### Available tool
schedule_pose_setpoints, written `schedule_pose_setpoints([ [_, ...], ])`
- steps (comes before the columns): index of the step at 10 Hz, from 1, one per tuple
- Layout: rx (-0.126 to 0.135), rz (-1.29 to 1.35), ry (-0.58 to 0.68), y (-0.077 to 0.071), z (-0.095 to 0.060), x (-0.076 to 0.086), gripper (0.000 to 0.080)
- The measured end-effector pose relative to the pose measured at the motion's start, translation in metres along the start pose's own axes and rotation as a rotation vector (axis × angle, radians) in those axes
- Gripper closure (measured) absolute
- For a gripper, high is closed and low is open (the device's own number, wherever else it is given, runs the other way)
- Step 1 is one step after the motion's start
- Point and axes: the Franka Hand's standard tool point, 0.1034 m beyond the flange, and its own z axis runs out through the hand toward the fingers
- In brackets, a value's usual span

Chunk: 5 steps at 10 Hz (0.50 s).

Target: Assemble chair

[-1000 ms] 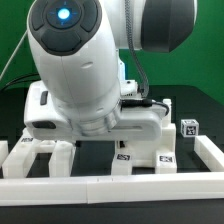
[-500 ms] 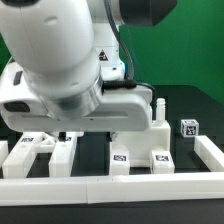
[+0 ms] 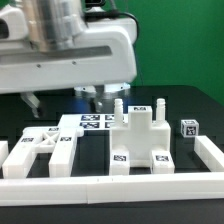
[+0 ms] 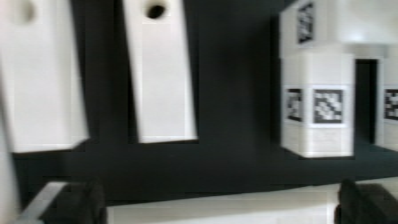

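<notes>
The chair lies in loose white tagged parts. A blocky part with upright pegs (image 3: 140, 135) stands at centre right on the black table. A small tagged cube (image 3: 188, 127) sits to its right. Slotted parts and bars (image 3: 40, 152) lie at the exterior view's left. My gripper (image 3: 65, 98) hangs above the table's left half, apart from every part. In the wrist view the gripper (image 4: 222, 205) is open and empty. Two long white bars (image 4: 160, 70) and a tagged block (image 4: 329, 85) lie ahead of it. A white surface I cannot identify shows between the fingertips.
The marker board (image 3: 88, 122) lies flat behind the parts. A low white rim wall (image 3: 110, 186) runs along the front and up the right side (image 3: 212, 152). The arm's large white body (image 3: 70, 40) fills the upper left.
The arm has lifted and drawn back toward the exterior view's upper left. This uncovers the pegged block, the marker board and the left parts. The pegged block has shifted slightly left.
</notes>
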Motion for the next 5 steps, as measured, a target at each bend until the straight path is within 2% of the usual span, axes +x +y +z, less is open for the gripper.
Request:
schedule_pose_setpoints([
  [1,-0.005,0.005,0.037,0.009,0.001,-0.016,0.015],
  [2,-0.033,0.01,0.135,0.017,0.006,-0.023,0.015],
  [3,-0.048,0.012,0.173,0.017,0.015,-0.036,0.015],
  [4,-0.039,0.012,0.148,0.016,0.014,-0.037,0.015],
  [5,-0.04,0.01,0.155,0.016,0.012,-0.033,0.015],
])
